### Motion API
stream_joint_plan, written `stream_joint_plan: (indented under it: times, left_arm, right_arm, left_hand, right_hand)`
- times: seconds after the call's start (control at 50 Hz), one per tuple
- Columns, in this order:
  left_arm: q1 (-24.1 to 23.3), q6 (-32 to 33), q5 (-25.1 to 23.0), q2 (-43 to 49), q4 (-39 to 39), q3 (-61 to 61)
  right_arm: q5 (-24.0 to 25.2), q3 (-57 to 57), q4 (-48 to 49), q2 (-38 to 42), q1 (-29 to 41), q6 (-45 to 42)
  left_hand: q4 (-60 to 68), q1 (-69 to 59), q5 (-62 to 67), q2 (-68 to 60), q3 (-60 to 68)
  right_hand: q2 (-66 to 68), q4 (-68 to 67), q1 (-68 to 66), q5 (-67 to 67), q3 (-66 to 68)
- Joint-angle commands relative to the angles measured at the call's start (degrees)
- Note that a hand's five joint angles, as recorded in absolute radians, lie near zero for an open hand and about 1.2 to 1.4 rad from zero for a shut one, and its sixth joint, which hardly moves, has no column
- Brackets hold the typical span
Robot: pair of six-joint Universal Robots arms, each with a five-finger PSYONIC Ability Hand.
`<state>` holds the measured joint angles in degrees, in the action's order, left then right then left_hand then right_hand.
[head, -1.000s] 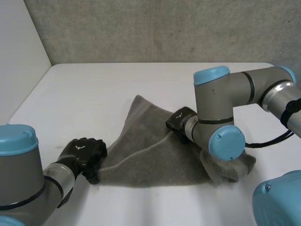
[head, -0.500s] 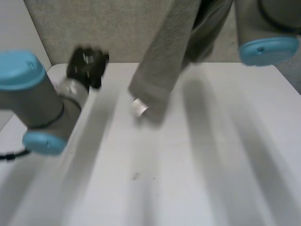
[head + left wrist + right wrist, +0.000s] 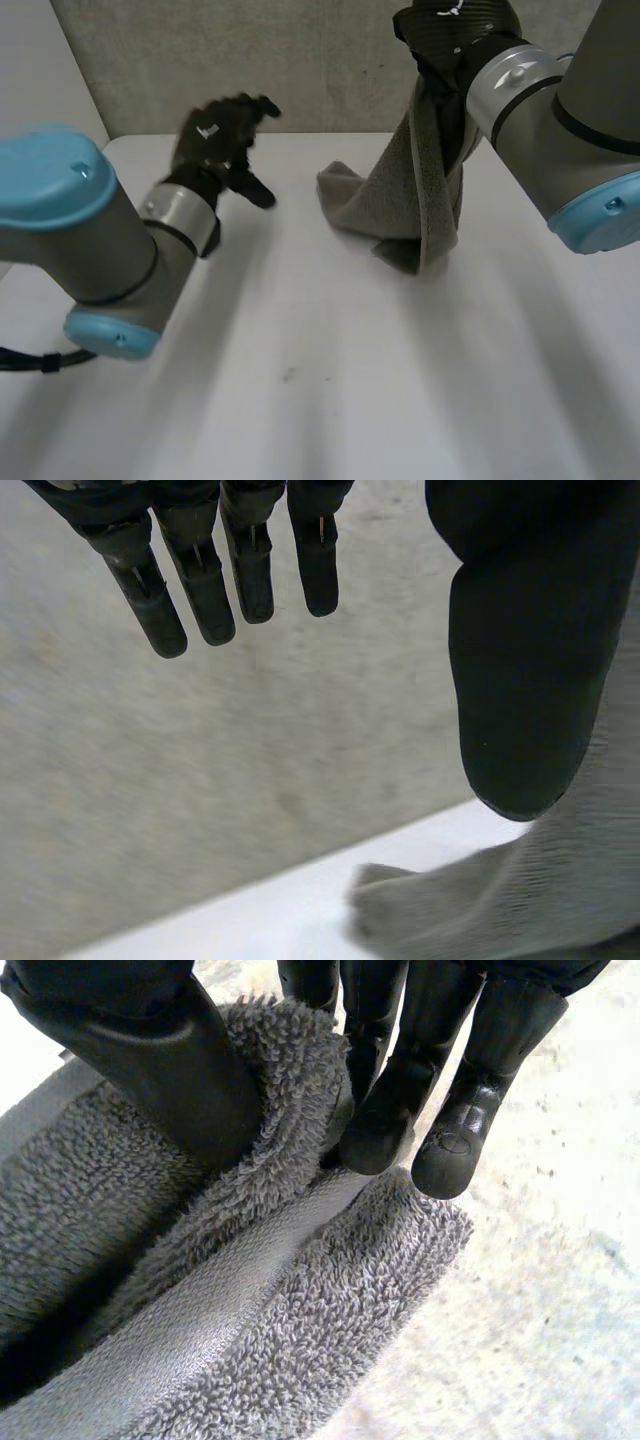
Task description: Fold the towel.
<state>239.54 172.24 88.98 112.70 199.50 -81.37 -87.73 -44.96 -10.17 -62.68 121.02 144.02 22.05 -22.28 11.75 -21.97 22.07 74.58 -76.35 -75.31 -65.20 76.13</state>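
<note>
The grey towel [image 3: 400, 205] hangs bunched from my right hand [image 3: 455, 35], which is raised high at the back right of the white table [image 3: 300, 380]. The towel's lower end rests on the table. In the right wrist view my right hand [image 3: 150, 1050] pinches a thick fold of the towel [image 3: 260, 1330] between thumb and fingers. My left hand [image 3: 215, 135] is lifted at the back left, apart from the towel, with straight spread fingers and nothing in it. In the left wrist view the towel [image 3: 500, 900] lies beyond the thumb of my left hand [image 3: 530, 660].
A grey concrete wall [image 3: 250, 50] stands behind the table and a white side wall [image 3: 40, 90] closes the left. My left arm [image 3: 80, 230] reaches over the table's left part, and my right arm [image 3: 580, 130] crosses its right part.
The towel lay spread on the table with both hands on it. My right hand has lifted it up, and my left hand has let go, opened and risen to the back left.
</note>
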Motion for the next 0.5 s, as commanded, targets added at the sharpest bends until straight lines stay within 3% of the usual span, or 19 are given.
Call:
stream_joint_plan:
  times: [0.02,0.34,0.5]
  left_arm:
    - [-4.34,-13.31,-2.05,0.85,-1.21,-2.65]
    - [-7.07,-26.77,0.32,3.06,-12.73,-5.38]
    - [-8.65,-27.39,0.58,3.31,-12.56,-6.44]
  right_arm:
    - [-5.94,2.94,-0.46,-0.42,2.38,-5.67]
    - [-13.51,15.15,-4.68,-1.65,7.91,-4.1]
    - [-13.69,17.8,-6.17,-3.76,12.13,-4.01]
  left_hand:
    - [2.29,-2.07,2.59,-2.37,2.27]
    - [3.8,-3.58,4.1,-3.88,3.78]
    - [4.15,-3.92,4.45,-4.22,4.12]
  right_hand:
    - [5.42,-3.65,-4.69,-4.8,3.87]
    - [5.42,-3.65,-4.69,-4.8,3.87]
    - [5.42,-3.65,-4.69,-4.8,3.87]
